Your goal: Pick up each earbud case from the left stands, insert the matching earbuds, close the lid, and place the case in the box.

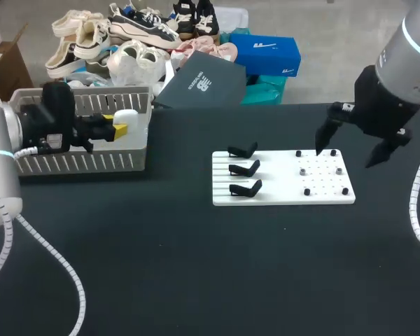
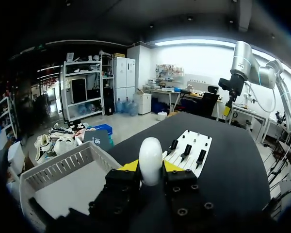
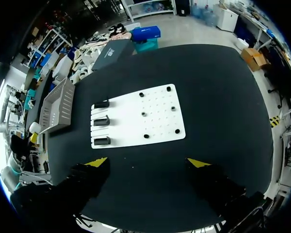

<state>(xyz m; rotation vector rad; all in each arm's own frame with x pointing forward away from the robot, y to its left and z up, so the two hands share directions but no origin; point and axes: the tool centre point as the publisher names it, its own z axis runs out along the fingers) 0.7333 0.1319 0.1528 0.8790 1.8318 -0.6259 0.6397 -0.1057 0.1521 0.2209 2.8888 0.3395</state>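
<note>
The left arm (image 1: 28,129) hung over the grey slatted box (image 1: 77,162) at the worktop's (image 1: 196,266) far left. Its jaws were closed on a white earbud case (image 2: 150,160), pinched from both sides between the yellow fingertips (image 2: 129,166). The case's lower half showed between the jaws, and no lid seam could be made out. The arm also covered part of the box's floor.

The right arm (image 1: 399,70) hovered over the pegged end of the white board (image 1: 280,197), jaws spread wide above it; in the head view their yellow tips were hidden. Three black stands (image 1: 243,169) sat in a column on the board's left part. Small black pegs (image 1: 306,191) dotted its right, and anything finer there was too small to tell.
</note>
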